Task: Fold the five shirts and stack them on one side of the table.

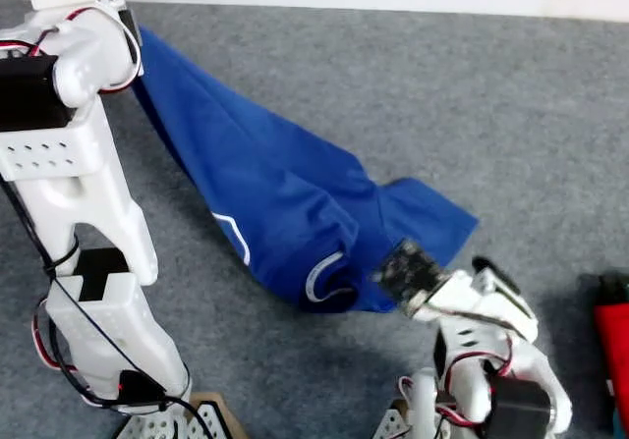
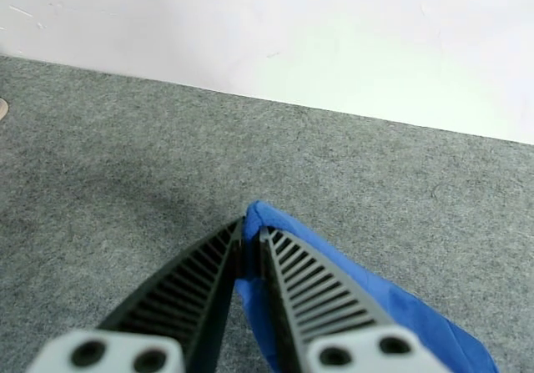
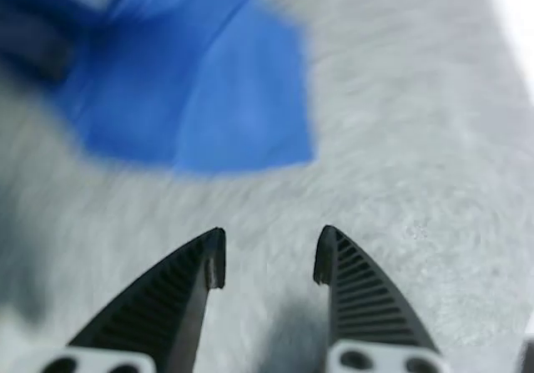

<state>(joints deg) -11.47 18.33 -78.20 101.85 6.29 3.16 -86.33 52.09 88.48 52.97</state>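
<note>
Left gripper (image 2: 250,238): pressed together on the edge of the blue shirt (image 2: 434,340); the cloth is pinched between the two ribbed black fingers (image 2: 196,285), and a small blue peak is seen poking out past the tips.
Blue shirt (image 1: 285,203): one corner is held up at the far left of the table, where the left arm (image 1: 69,164) stands; from there the cloth is draped diagonally down toward the middle; the rest is laid rumpled on the grey mat; white trim is seen as curved lines close to its near edge; a flat flap is spread out to the right.
Right gripper (image 3: 269,260): fingers set apart, with nothing caught between them; it is hung above bare grey mat, the shirt's flap (image 3: 209,81) lying ahead, apart from the tips.
Right arm (image 1: 482,321): folded low at the near edge of the table; its wrist is set just beside the shirt's near right edge.
Table (image 1: 491,95): covered in grey felt-like mat; a pale wall (image 2: 334,31) is seen beyond its far edge.
Red thing (image 1: 614,351): cut off by the right edge of the high view, well apart from the shirt; what it is cannot be told.
</note>
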